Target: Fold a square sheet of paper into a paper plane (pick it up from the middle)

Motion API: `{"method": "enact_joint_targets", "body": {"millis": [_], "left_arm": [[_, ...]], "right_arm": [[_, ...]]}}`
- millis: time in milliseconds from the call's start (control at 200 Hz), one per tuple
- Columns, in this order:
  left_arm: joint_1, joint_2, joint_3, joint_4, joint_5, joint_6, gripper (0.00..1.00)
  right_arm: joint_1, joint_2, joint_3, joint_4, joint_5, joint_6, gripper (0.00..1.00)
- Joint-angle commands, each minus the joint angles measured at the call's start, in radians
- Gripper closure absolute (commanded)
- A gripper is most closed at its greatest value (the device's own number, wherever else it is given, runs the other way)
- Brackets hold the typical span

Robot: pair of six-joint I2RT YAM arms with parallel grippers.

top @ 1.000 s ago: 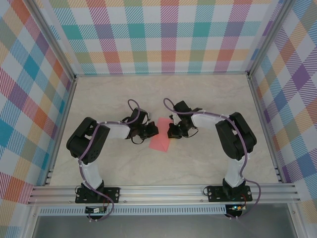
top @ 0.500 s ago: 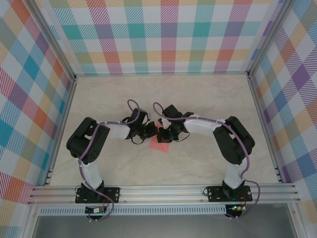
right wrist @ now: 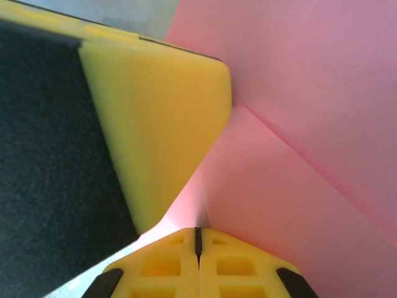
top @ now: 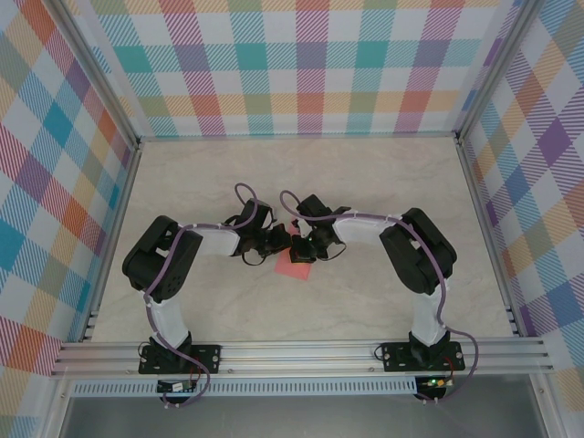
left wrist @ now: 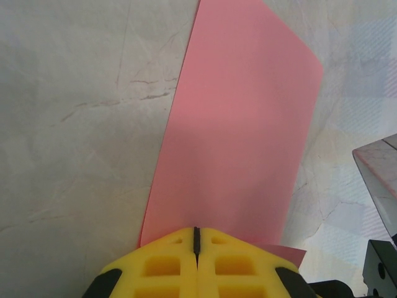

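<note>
The square sheet of paper (left wrist: 236,130), salmon pink and already folded to a narrower strip, looks feather-light, limp and slick on the desk (top: 383,182). It would probably slide under a sideways push and hold any crease pressed into it. A hold near the middle of a folded edge seems safest, since a corner would likely just bend.

Left tool (left wrist: 196,239): its jaws are fully closed, and the yellow tips sit on the strip's near edge. The paper runs away toward 12 to 1 o'clock, and a lower layer peeks out at 4 o'clock. Whether it pinches the paper or only presses on it is unclear.

Right tool (right wrist: 197,239): its jaws are also closed, with the tips at a crease where one flap rises toward 2 o'clock. The left tool's pad stands at 10 o'clock, nearly touching.

From above, both tools meet mid-desk, with pink showing at their 6 o'clock.
</note>
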Motion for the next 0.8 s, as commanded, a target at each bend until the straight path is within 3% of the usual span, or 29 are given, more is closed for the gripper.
{"method": "enact_joint_targets", "body": {"millis": [0, 310, 800], "left_arm": [[-0.008, 0.053, -0.042, -0.109, -0.103, -0.002, 0.98], [-0.008, 0.056, -0.071, -0.162, -0.177, -0.025, 0.99], [-0.008, 0.064, -0.097, -0.161, -0.191, -0.035, 1.0]], "right_arm": [[-0.004, 0.021, 0.001, -0.007, 0.033, -0.026, 1.0], [-0.005, -0.064, -0.141, -0.003, -0.006, -0.092, 1.0], [-0.005, -0.147, -0.225, -0.04, -0.03, -0.149, 1.0]]}}
